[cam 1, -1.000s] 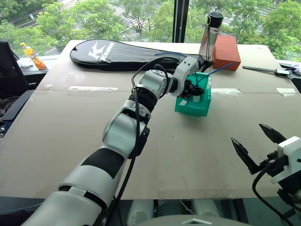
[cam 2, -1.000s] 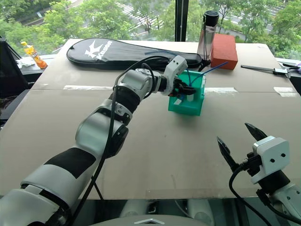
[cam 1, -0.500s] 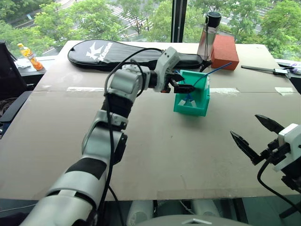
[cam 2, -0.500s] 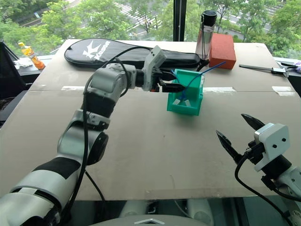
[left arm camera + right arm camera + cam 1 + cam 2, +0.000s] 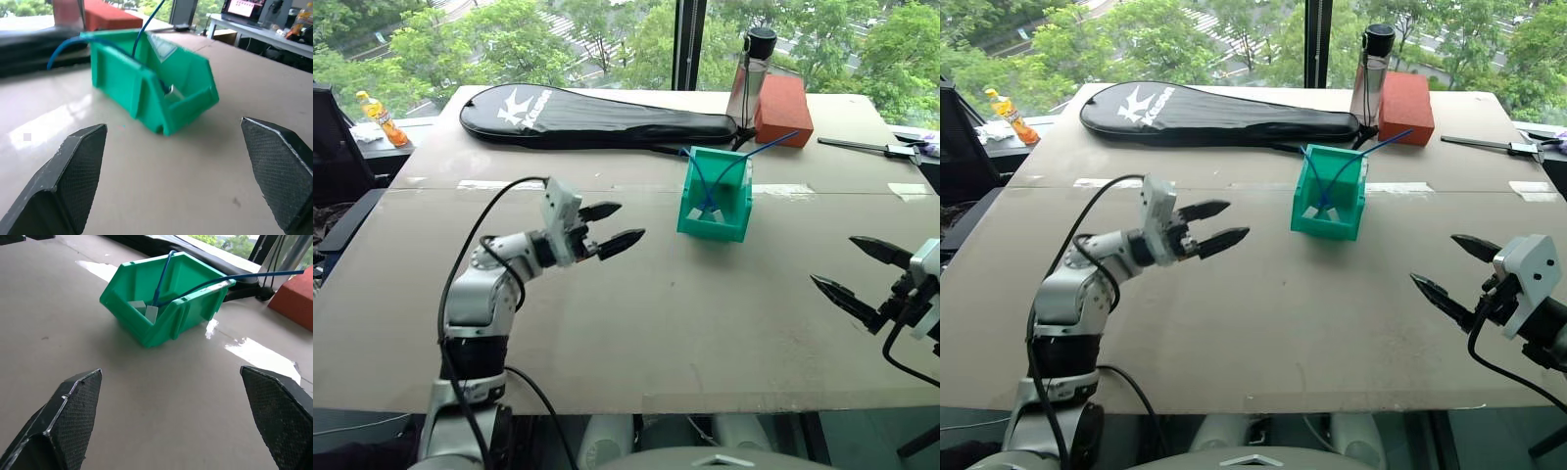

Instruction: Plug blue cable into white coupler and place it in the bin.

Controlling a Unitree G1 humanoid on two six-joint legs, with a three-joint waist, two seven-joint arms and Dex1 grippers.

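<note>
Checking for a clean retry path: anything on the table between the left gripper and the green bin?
Nothing visible. Bare tabletop lies between the open left gripper and the teal-green plastic bin, which holds blue cable.

Upper-floor office: laptop (image 5: 243,8) on desk, window (image 5: 607,39) over treetops.

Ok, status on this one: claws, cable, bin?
Left claw open, holding nothing. Right claw open, holding nothing. Blue cable in the bin, ends sticking out over the rim. Nothing in the way.
</note>
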